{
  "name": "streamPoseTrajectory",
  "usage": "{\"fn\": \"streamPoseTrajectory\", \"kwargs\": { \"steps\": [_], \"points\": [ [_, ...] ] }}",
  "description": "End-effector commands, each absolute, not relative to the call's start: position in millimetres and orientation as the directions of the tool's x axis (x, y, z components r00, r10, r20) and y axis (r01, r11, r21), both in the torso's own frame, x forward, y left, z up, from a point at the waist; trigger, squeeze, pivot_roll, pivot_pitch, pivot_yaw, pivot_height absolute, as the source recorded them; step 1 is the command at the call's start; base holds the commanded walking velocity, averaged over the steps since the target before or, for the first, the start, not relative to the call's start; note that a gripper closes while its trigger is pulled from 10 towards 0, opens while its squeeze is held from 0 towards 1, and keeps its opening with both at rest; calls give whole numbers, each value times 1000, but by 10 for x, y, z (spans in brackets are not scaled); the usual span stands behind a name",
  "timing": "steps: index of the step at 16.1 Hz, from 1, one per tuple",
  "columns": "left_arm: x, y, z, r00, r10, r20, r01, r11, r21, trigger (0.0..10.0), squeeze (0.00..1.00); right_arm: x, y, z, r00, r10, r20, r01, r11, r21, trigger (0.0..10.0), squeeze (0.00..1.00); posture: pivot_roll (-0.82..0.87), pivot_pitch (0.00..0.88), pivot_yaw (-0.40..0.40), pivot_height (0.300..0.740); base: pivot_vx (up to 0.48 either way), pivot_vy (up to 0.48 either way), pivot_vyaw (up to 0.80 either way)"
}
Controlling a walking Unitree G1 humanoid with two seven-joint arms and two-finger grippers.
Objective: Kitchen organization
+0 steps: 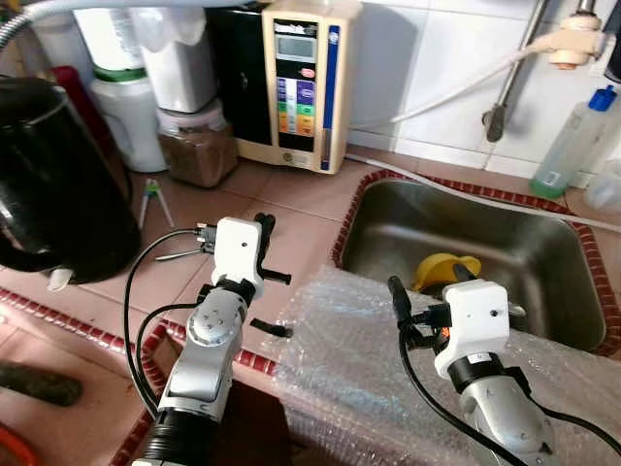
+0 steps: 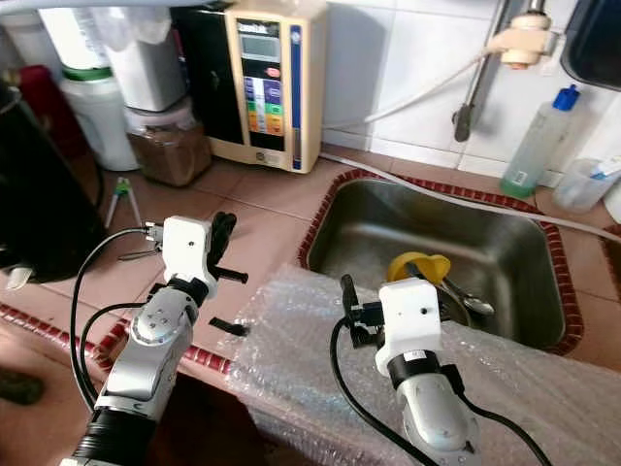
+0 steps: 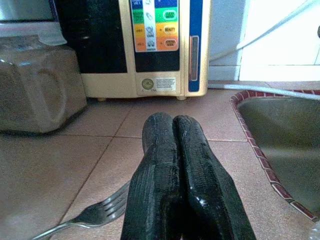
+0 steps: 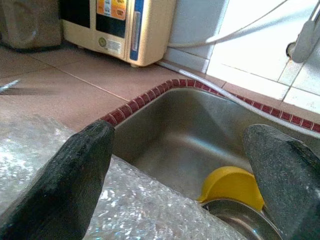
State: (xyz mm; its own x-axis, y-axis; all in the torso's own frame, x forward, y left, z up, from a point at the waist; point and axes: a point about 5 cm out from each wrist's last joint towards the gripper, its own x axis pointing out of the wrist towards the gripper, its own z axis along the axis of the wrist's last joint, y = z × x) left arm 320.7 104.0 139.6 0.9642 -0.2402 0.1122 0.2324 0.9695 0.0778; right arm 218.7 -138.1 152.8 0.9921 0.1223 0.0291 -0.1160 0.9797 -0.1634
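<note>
Right gripper, fingers apart, faces the sink and yellow cup, probably to grasp it; left gripper, pressed together, hovers beside a fork.

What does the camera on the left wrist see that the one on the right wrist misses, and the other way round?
The left wrist view has the left pincer, its two black fingers pressed shut above the tiled counter, a fork lying beside it, and a jar of brown powder. The right wrist view has the right pincer open over bubble wrap, with a yellow funnel down in the basin. Both catch the beige water appliance and the steel sink with its red-tiled edge.
</note>
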Motion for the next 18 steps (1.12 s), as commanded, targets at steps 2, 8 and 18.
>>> {"fn": "streamPoseTrajectory", "kwargs": {
  "steps": [2,8,18],
  "points": [
    [3265,1035,1334,970,-228,79,220,970,99,10000,0,2152,-1336,1582,988,146,42,-137,978,-160,10000,784,-53,0,21,740,0,0,0],
    [3496,829,1334,974,-218,65,211,972,107,10000,0,2007,-1337,1592,991,133,17,-129,980,-154,10000,788,-140,0,43,740,0,0,0],
    [3800,812,1344,993,-117,-19,118,984,131,10000,1000,1708,-1364,1635,996,75,-39,-81,985,-152,10000,859,-249,0,55,740,0,0,0]
  ]
}}
